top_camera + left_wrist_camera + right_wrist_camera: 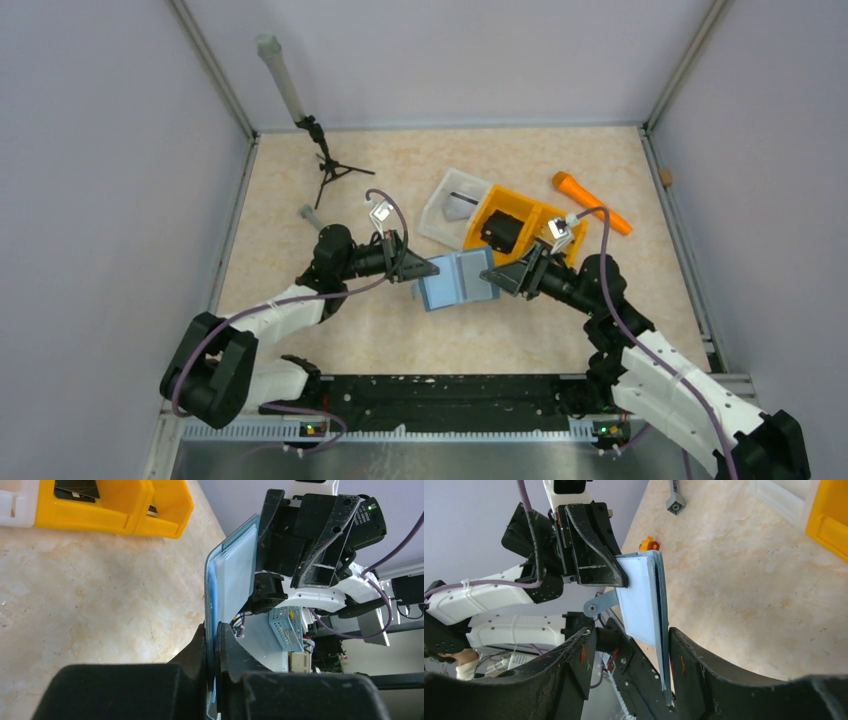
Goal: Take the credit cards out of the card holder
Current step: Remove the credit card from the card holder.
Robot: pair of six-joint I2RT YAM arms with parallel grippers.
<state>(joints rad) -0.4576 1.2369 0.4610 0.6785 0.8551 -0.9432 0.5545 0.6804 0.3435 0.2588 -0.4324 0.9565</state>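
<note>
The teal-blue card holder (457, 279) hangs above the middle of the table between my two grippers. My left gripper (432, 270) is shut on its left edge; in the left wrist view the black fingers (200, 650) pinch the thin blue edge of the card holder (235, 580). My right gripper (492, 278) is open around its right edge. In the right wrist view the card holder (641, 600) stands edge-on beside the right finger (689, 655), with a wide gap to the other finger. No credit cards can be told apart from the holder.
An orange divided bin (520, 225) and a clear tray (452, 205) lie just behind the grippers. An orange tool (590, 200) lies at the back right. A black tripod (325, 160) and a small grey piece (312, 215) are at the back left.
</note>
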